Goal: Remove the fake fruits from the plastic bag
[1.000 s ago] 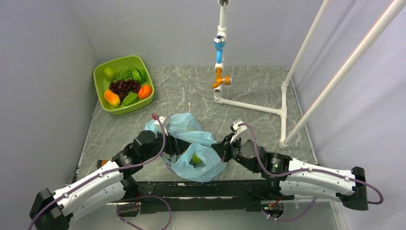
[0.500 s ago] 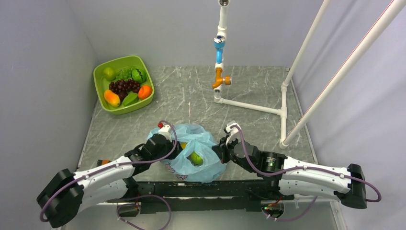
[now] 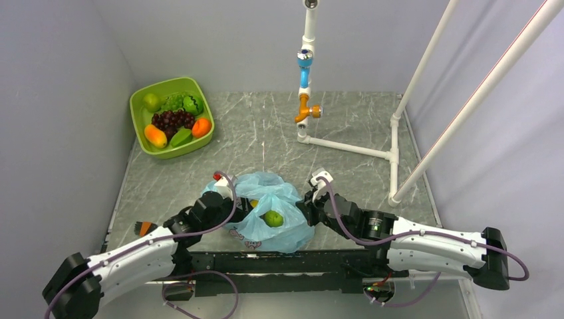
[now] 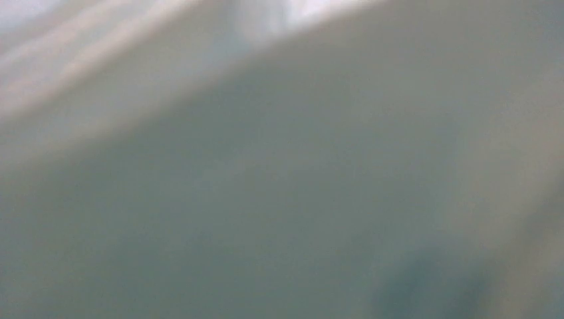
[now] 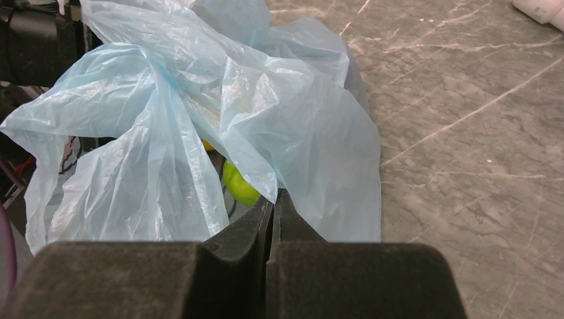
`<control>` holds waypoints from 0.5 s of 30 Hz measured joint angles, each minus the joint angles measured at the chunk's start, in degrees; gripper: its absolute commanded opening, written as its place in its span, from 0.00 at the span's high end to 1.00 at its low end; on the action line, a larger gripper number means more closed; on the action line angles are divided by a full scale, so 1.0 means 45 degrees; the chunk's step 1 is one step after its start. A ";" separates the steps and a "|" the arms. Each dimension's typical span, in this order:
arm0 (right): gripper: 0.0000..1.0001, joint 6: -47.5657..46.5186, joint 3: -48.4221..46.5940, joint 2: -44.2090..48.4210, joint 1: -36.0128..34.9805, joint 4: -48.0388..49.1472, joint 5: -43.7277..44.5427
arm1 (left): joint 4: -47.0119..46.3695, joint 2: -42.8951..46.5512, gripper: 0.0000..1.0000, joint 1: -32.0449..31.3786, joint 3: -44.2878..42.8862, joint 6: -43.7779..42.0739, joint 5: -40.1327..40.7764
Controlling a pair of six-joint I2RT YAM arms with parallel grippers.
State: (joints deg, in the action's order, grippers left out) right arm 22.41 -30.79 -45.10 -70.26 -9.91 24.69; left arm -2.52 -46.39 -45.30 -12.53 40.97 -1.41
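Bag (image 3: 279, 229) lies crumpled on the table (image 3: 352, 179), near its front edge, between the two arms. Its mouth faces up and is partly spread.

Contents visible from above:
- green fruit (image 3: 273, 218), inside the bag, near the middle of the opening;
- yellow fruit (image 3: 254, 203), inside the bag, just left of the green fruit and mostly covered by film.

Right gripper (image 5: 273, 199): jaws pressed together, with a fold of bag film pinched between the tips at the bag's right edge. In the right wrist view, the green fruit (image 5: 239, 186) sits just beyond the tips, under the film. A sliver of yellow fruit (image 5: 207, 145) shows farther in.

Left gripper (image 3: 231, 201): pushed against the bag's left side, fingers hidden by film. The left wrist view shows only a pale, blurred surface filling the frame. Whether the jaws are apart or together cannot be determined.

Tub (image 3: 140, 100): stands at the far left corner of the table, well apart from the bag. It holds grapes (image 3: 173, 119) and other toy produce.
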 measured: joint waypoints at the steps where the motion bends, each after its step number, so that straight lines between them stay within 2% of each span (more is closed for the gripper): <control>1: 1.00 0.0005 0.0010 0.0053 0.0000 0.0019 -0.0044 | 0.0214 0.0364 0.07 -0.0005 -0.0005 -0.0015 -0.0058; 10: 1.00 0.0010 0.0005 0.0194 -0.0005 0.0209 -0.0442 | 0.2011 0.2006 0.06 -0.0015 -0.0549 -0.0199 -0.0801; 15: 1.00 0.0010 -0.0029 0.0126 -0.0005 0.0257 -0.0622 | 0.2943 0.2205 0.11 -0.0024 -0.1404 -0.0345 -0.1292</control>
State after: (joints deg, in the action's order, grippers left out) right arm 22.46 -30.92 -44.53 -70.28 -8.75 21.89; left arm 10.72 -36.47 -45.41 -18.85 39.42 -7.22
